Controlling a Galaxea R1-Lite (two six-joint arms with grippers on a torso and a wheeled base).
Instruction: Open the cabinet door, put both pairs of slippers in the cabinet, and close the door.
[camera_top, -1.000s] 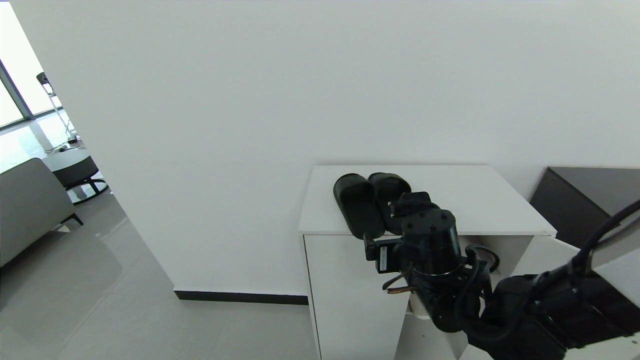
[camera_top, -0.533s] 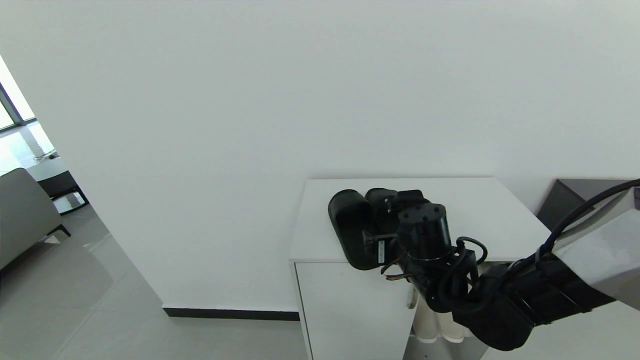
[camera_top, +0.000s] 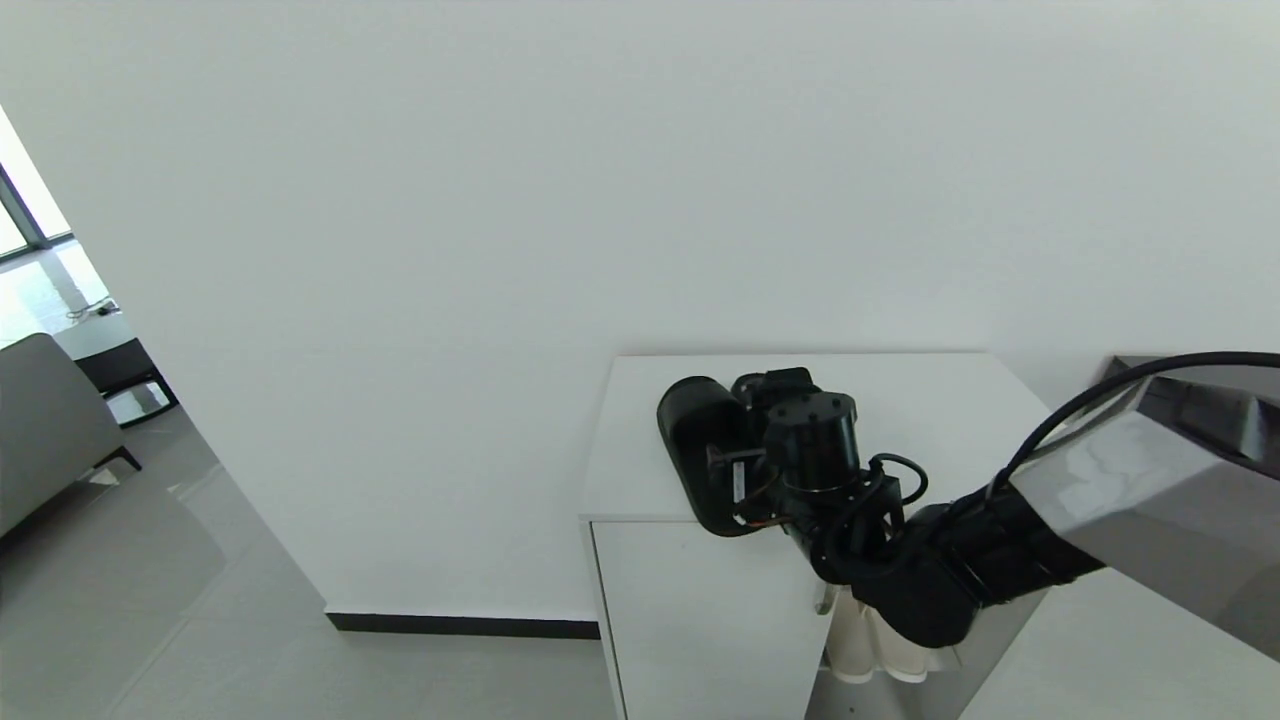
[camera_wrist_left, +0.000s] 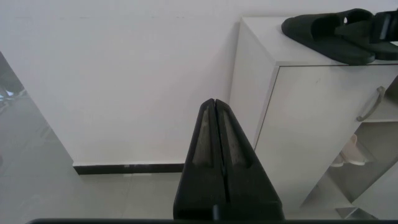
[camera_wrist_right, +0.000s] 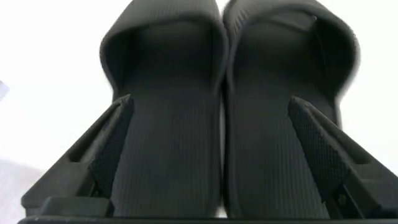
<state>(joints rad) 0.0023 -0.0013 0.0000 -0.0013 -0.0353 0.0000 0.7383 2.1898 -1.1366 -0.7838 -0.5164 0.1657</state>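
1. the right end effector (camera_wrist_right: 217, 124) is pushing further over the black slippers (camera_top: 700, 450) on the cabinet (camera_top: 700, 620) top, fingers (camera_wrist_right: 106, 149) spread around the pair
2. a grasp is looking close; white slippers (camera_top: 850, 640) are sitting inside already
3. the left end effector (camera_wrist_left: 216, 134) is hanging pressed together beside the cabinet
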